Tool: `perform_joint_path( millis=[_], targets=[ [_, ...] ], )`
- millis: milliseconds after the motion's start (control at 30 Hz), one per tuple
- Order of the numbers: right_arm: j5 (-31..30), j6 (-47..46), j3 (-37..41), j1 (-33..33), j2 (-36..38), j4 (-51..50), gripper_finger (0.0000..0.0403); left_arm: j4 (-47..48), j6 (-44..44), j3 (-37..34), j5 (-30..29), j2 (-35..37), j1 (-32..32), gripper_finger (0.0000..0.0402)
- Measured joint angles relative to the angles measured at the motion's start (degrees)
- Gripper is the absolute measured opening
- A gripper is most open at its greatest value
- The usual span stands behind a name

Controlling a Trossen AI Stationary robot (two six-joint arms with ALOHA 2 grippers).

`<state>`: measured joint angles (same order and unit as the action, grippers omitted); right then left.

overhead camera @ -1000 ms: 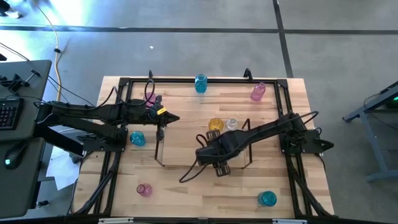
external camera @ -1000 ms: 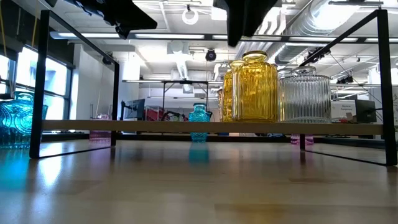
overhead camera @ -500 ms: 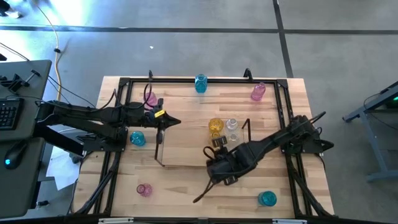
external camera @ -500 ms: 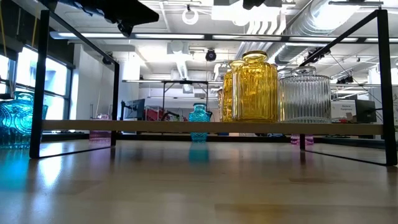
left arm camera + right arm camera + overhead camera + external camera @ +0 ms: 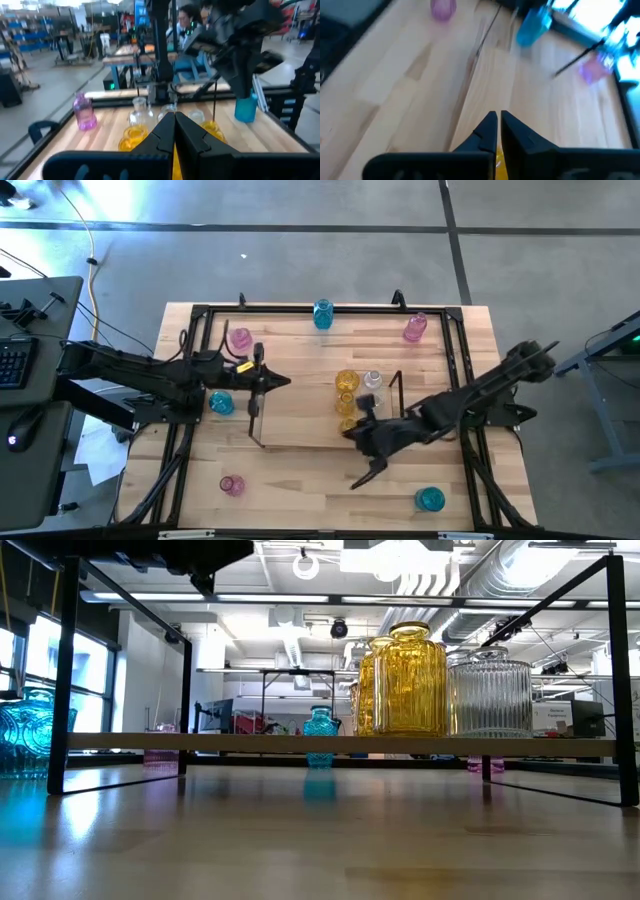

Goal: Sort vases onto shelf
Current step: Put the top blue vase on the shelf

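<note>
Nearby: teal vase (image 5: 430,499) at the desk's front right, pink vase (image 5: 232,485) front left.
Shelf (image 5: 300,445): mid-desk; yellow vases (image 5: 346,383) and clear vase (image 5: 372,379) on its right end.
Right gripper (image 5: 352,431): fingers pressed together, empty, above the shelf.
Left gripper (image 5: 286,381): fingers pressed together, over the shelf's left end.
Desk (image 5: 300,490): pale wood, black-framed.

Low wire-framed shelf (image 5: 320,415) sits mid-table. On its right end — three yellow glass vases (image 5: 347,385) side by side with a clear glass vase (image 5: 372,380). Teal vase (image 5: 323,313) and pink vase (image 5: 415,328) stand behind it — another teal vase (image 5: 430,499) front right.
</note>
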<state>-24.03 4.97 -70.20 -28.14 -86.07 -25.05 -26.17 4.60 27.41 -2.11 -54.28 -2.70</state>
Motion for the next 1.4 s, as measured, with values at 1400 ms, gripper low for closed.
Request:
perform_joint_path(
  millis=[1400],
  targets=[
    [6.2,4.1,20.3,34.4,8.8,31.6,0.0091,-2.8,-2.3,-0.8,-1.3,-0.3,8.9,0.0]
  ],
)
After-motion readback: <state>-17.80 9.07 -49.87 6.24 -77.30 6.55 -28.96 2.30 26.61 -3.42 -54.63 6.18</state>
